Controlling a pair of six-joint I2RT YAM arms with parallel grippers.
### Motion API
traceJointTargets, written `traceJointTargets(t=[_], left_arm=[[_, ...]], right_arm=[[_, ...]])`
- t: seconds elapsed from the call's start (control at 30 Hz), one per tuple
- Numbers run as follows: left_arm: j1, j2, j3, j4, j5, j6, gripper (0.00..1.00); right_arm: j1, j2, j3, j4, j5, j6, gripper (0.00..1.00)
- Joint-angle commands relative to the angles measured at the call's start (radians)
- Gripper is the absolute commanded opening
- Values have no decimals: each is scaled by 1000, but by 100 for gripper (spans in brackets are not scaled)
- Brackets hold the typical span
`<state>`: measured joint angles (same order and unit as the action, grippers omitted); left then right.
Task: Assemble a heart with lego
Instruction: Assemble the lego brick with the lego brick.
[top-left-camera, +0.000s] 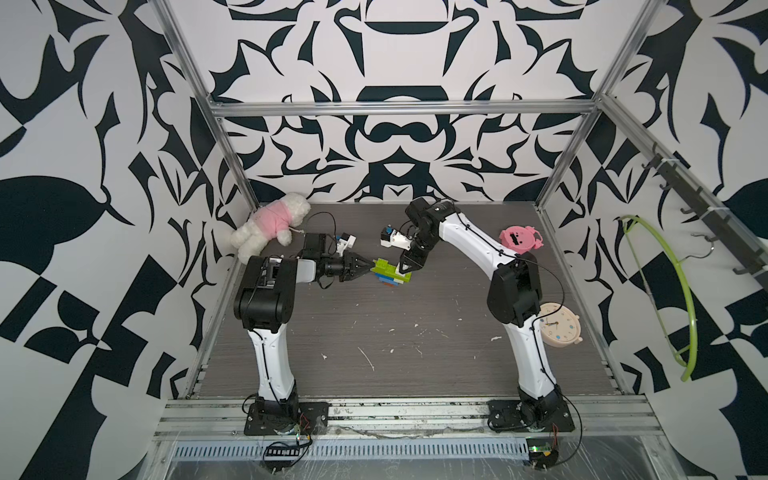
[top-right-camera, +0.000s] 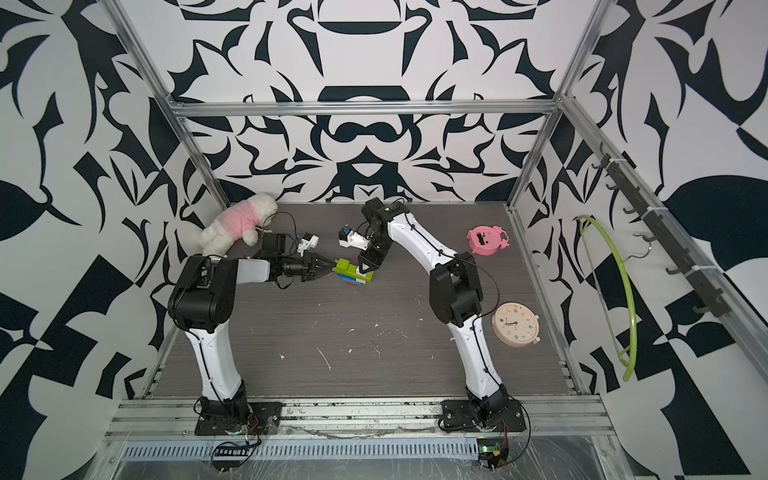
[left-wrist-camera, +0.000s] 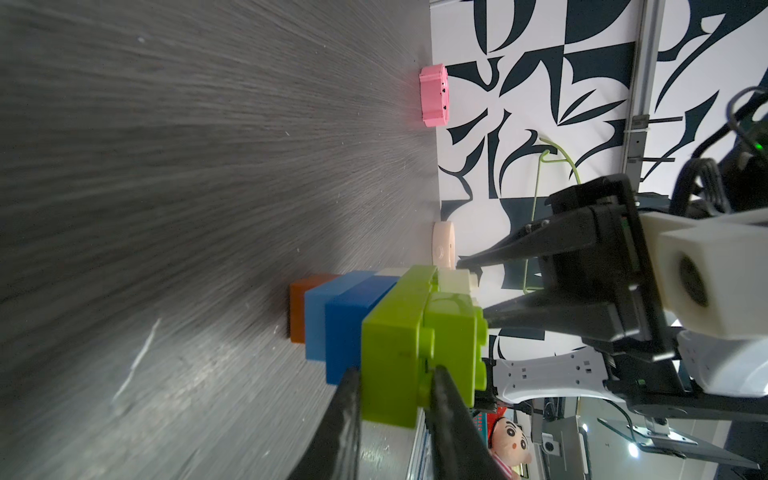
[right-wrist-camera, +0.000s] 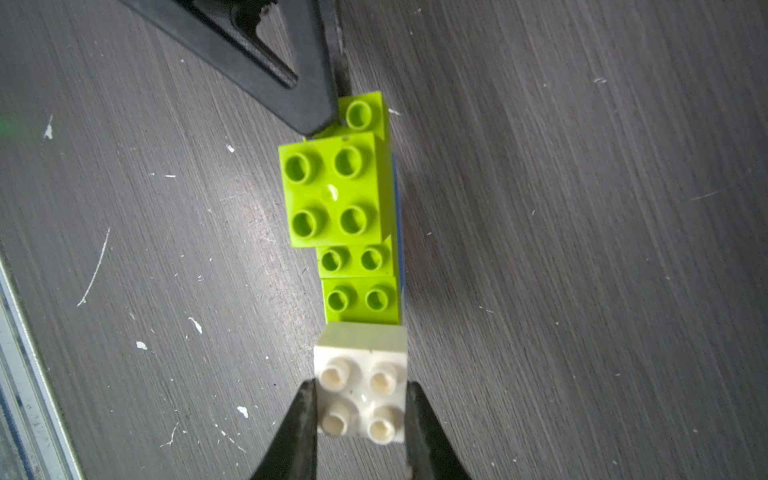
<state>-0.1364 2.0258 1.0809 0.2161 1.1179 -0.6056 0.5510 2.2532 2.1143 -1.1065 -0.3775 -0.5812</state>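
beside the heart (top-left-camera: 388, 271), left claw (left-wrist-camera: 397, 376) clamps its lime-green brick (left-wrist-camera: 390, 332), right claw (right-wrist-camera: 361, 395) clamps its white brick (right-wrist-camera: 359, 345).

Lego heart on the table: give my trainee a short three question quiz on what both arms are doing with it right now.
1. True or false: the right tool grips a white brick.
2. The left tool clamps which brick of the heart? A orange, B lime-green, C blue.
3. Fill in: the white brick shows ___ studs on top.
Key: 1 true; 2 B; 3 four.
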Motion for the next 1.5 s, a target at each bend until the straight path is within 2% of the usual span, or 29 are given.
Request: traceJointTargets(t=[0.0,0.43,0.93,1.47], left_arm=[[8,53,3,-70,-103,38,26],[8,65,15,-83,-110,47,26],[7,67,15,-89,-119,52,26],[8,60,9,-91,-122,55,26]], right_arm=[[0,9,22,-50,19,-15,19],[21,24,1,-59,19,-13,19],[48,62,9,-75,127,31,18],[72,203,185,-202,219,83,18]])
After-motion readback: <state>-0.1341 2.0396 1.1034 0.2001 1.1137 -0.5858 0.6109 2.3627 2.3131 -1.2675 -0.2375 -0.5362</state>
